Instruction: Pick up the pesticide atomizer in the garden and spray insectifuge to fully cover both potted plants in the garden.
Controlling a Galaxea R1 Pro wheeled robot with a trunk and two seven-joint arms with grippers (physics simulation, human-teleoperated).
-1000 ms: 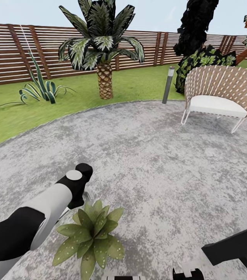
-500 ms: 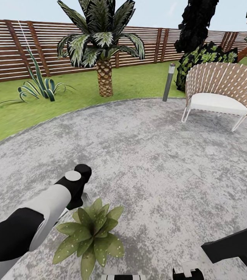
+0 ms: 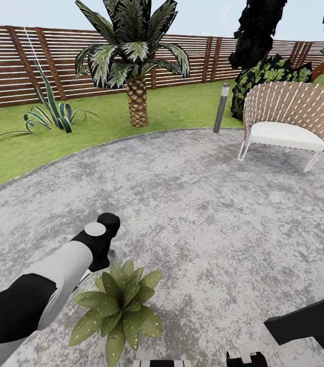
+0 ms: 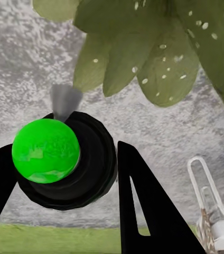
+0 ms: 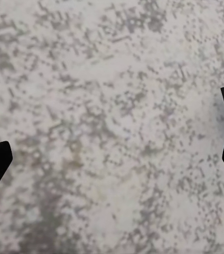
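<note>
Pesticide atomizer (image 4: 64, 159) sits clamped between the dark fingers of the left hand (image 4: 64, 174), seen in the left wrist view as a round black body with a bright green cap and a grey cone of spray leaving its nozzle toward the leaves. In the head view the left arm reaches down to the potted plant (image 3: 118, 306) standing on the gravelly patio (image 3: 208, 204), and white flecks naturally pattern the broad green leaves (image 4: 165, 69); picking up appears done. How complete this plant's cover is cannot be judged, and a second potted plant would remain to be treated. The plant's pot is hidden under its rosette, so its contents cannot be told. Right hand (image 5: 112, 153) hangs over bare gravel with its finger tips far apart at the frame's edges, holding nothing. A white-cushioned wicker chair (image 3: 289, 127) stands well apart across the patio.
</note>
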